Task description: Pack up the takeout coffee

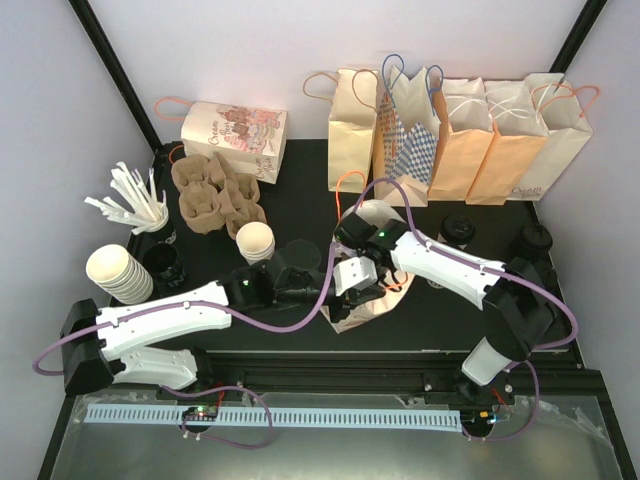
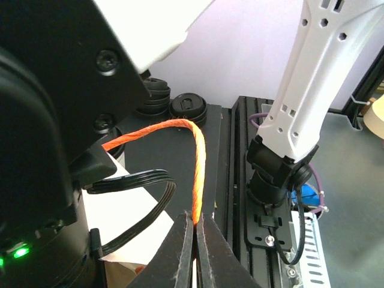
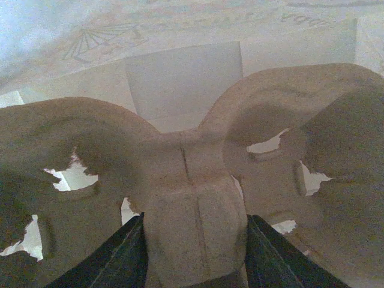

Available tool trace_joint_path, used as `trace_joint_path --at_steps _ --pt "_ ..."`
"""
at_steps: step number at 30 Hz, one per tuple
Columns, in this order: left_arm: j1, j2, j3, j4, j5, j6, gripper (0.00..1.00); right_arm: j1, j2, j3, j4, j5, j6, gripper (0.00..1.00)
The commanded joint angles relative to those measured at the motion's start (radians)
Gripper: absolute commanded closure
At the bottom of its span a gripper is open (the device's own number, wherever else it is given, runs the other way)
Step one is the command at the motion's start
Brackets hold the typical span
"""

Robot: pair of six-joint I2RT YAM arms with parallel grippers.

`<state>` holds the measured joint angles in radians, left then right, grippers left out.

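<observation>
One takeout coffee cup with a black lid stands right of centre, behind my right forearm, and loose black lids are stacked near the right edge. A lidded cup also shows in the left wrist view. An open pale paper bag sits at the table's middle. My left gripper is shut on the bag's orange twisted handle. Reaching into the bag, my right gripper is shut on the centre post of a brown pulp cup carrier, with the bag's white inside behind it.
A row of paper bags stands along the back, and a printed bag lies at the back left. Spare pulp carriers, a white cup, stacked lidless cups, black holders and white stirrers fill the left side.
</observation>
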<state>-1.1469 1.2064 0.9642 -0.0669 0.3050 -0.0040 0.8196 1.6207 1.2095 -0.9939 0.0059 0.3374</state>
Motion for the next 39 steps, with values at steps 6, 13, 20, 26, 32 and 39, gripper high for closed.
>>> trace_joint_path --at_steps 6,13,20,26,32,39 --pt "-0.090 0.006 0.071 0.249 0.242 -0.069 0.99 -0.011 0.062 0.023 0.035 0.048 -0.015 0.55" --pt "-0.159 0.046 0.143 0.252 0.279 -0.065 0.98 -0.014 0.068 0.030 0.034 0.055 -0.014 0.55" --pt "-0.188 0.061 0.175 0.248 0.285 -0.064 0.99 -0.014 0.070 0.030 0.036 0.058 -0.014 0.55" --pt "-0.190 0.037 0.197 0.155 0.151 -0.027 0.88 -0.013 0.048 0.017 0.019 0.070 -0.021 0.55" --pt "-0.186 -0.048 0.220 -0.008 -0.160 -0.022 0.31 -0.011 -0.040 -0.051 0.033 0.049 -0.040 0.54" --pt "-0.126 -0.180 0.251 -0.254 -0.469 -0.196 0.24 0.010 -0.114 -0.122 0.050 0.051 -0.020 0.54"
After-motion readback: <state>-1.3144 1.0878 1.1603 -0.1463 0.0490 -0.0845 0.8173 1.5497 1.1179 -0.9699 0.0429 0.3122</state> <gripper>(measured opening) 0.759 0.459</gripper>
